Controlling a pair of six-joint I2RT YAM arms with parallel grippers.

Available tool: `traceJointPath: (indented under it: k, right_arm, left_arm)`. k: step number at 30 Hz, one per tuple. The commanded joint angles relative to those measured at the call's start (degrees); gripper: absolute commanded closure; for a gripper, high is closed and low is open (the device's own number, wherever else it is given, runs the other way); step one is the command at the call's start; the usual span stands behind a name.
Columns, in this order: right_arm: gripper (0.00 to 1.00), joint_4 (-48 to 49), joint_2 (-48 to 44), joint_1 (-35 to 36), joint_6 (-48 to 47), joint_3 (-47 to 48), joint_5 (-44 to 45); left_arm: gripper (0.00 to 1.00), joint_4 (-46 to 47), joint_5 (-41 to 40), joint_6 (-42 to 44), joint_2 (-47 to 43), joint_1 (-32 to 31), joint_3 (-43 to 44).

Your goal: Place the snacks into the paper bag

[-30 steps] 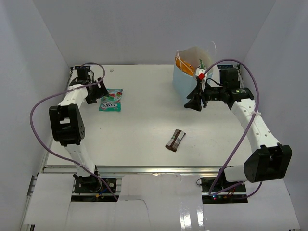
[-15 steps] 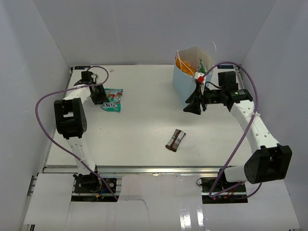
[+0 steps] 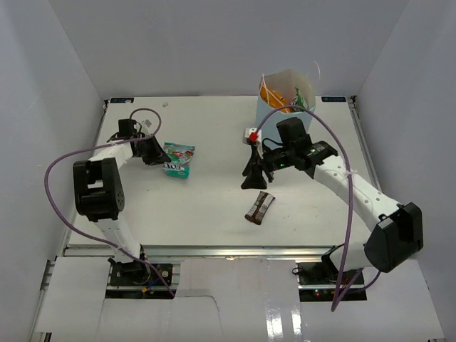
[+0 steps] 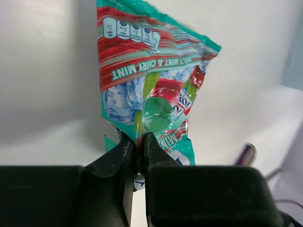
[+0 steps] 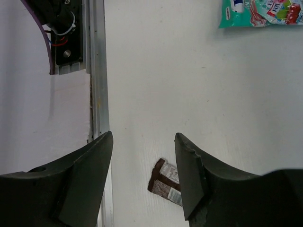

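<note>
1. Pouch [image 4: 151, 80] (teal, green and red, mint print) pinched at its lower edge between left fingers [image 4: 118, 163], closed tight on the foil.
2. From above: same pouch [image 3: 178, 159] tilted at left of bench [image 3: 214, 135], touching left fingers [image 3: 153, 152]; fully off the surface or not, cannot tell.
3. Right fingers [image 5: 90, 175] spread wide, holding nothing, pointing down over mid-bench.
4. Bar [image 5: 165, 182] (dark brown wrapper) flat on bench, showing in the gap between the spread fingers in the right wrist view.
5. From above: bar [image 3: 260, 207] just on the near side of right fingers [image 3: 249, 178], apart from them.
6. Bag [image 3: 269, 117] (light blue, thin white cords) upright at the far side of bench, right of centre, beyond the right arm and well apart from pouch and bar.
7. Orange chip bag [image 3: 271, 94] inside the bag, poking above its rim; green packet [image 3: 300, 96] near it, also inside.
</note>
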Motion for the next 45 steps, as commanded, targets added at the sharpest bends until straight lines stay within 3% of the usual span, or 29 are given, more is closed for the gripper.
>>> traceJointPath:
  k: [1,3,7,12,18,21,24,28,31,32,33,38,39,42,43,45]
  right_arm:
    - [0.38,12.68,4.0,4.01,17.04,-1.03,9.3]
    - [0.31,18.03,8.03,4.28,29.26,-0.42,12.19]
    - [0.16,22.27,15.42,4.98,40.53,3.36,14.15]
    - [0.14,30.35,20.53,5.16,55.53,3.99,8.27]
    - [0.13,36.34,22.29,6.92,61.11,4.33,7.37]
    - [0.17,38.36,22.82,7.88,63.22,3.28,6.5]
    - [0.3,40.64,23.17,8.85,64.54,2.57,5.0]
    - [0.62,43.81,23.43,9.38,65.6,2.92,2.72]
    - [0.81,43.29,23.0,9.03,62.97,4.94,1.84]
    - [0.84,42.76,22.65,9.03,62.0,5.56,1.14]
    - [0.91,42.06,22.47,8.85,59.12,7.04,0.61]
    - [0.92,31.79,20.02,7.1,42.7,13.11,-2.46]
    - [0.92,28.81,19.66,6.14,34.22,15.73,-3.43]
    - [0.92,17.91,17.73,3.68,20.73,19.96,-6.68]
    - [0.92,14.75,17.2,2.88,11.9,23.54,-7.91]
    - [0.92,9.72,15.27,0.43,7.08,26.29,-7.4]
  left_arm:
    - [0.96,8.94,14.74,-6.44,-11.04,-0.49,-7.56]
    - [0.96,12.04,17.49,-11.1,-16.67,-1.36,-13.69]
    - [0.95,21.51,19.79,-19.19,-25.9,-5.48,-23.54]
    - [0.95,26.01,18.12,-24.82,-34.6,-10.15,-30.95]
    - [0.94,28.48,18.29,-27.99,-40.5,-11.82,-35.53]
    - [0.93,28.84,18.64,-29.22,-42.61,-12.18,-36.15]
    - [0.92,29.89,19.78,-30.28,-43.58,-12.26,-36.5]
    - [0.87,30.77,21.36,-30.89,-43.58,-12.44,-36.68]
    - [0.75,30.42,21.54,-30.89,-43.85,-12.44,-36.76]
    - [0.67,29.81,21.37,-30.37,-44.11,-12.44,-36.68]
    - [0.53,27.19,21.02,-29.41,-44.37,-12.44,-35.54]
    - [0.3,14.0,13.57,-20.62,-48.41,-12.44,-29.3]
    - [0.26,10.94,12.33,-18.09,-50.59,-12.44,-28.16]
    - [0.2,7.58,7.24,-15.34,-53.94,-12.44,-24.9]
    - [0.16,7.13,6.0,-14.47,-56.04,-12.44,-24.38]
    - [0.1,6.87,4.24,-13.93,-57.73,-12.44,-23.76]
